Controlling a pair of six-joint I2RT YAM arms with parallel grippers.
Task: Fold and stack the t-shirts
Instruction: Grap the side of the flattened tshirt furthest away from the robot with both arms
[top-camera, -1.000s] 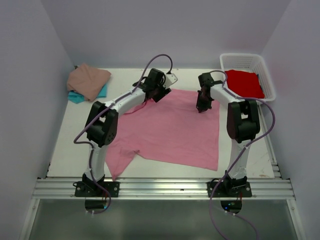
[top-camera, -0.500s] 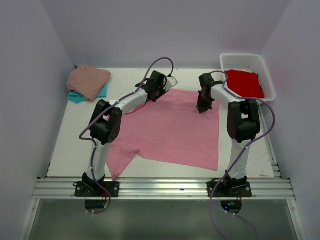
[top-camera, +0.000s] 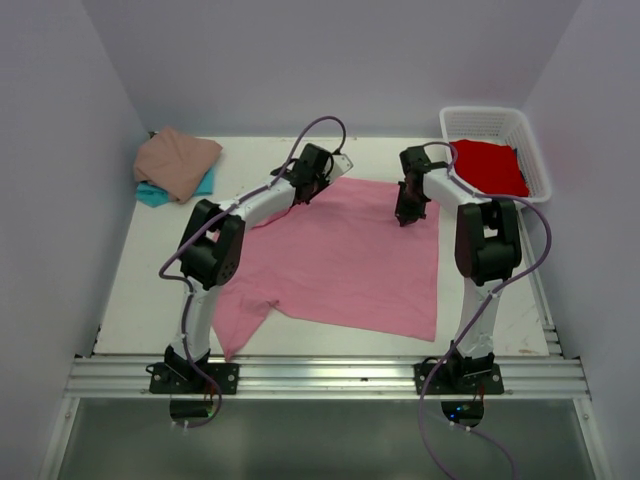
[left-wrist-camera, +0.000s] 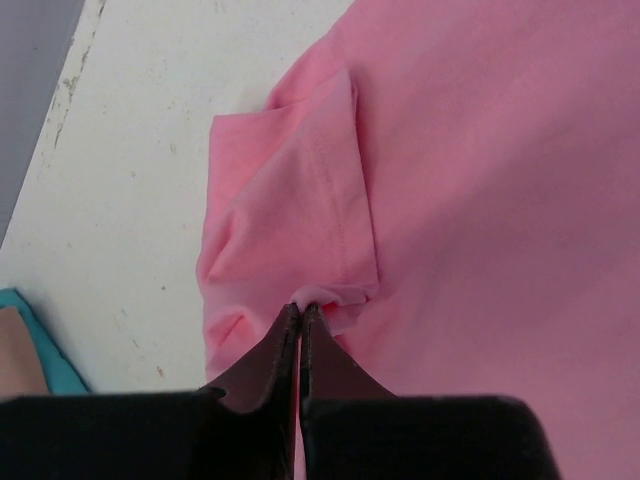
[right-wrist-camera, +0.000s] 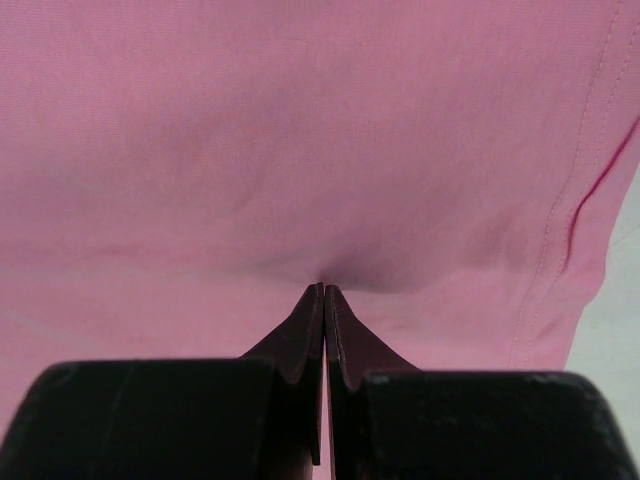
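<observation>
A white, scuffed table (top-camera: 140, 290) sits between pale lilac walls (top-camera: 330, 60), with an aluminium rail (top-camera: 330, 375) along its near edge. At the far right corner a white plastic lattice basket (top-camera: 480, 112) holds a crumpled red t-shirt (top-camera: 488, 165). A bright pink cotton t-shirt (top-camera: 345, 260) lies spread flat across the middle of the table. The left gripper (left-wrist-camera: 302, 315) is clamped on its folded sleeve hem at the far left. The right gripper (right-wrist-camera: 324, 292) is shut and empty at the smooth pink fabric near the far right edge. At the far left corner a dusty tan-pink t-shirt (top-camera: 175, 160) rests folded on a teal t-shirt (top-camera: 150, 193).
</observation>
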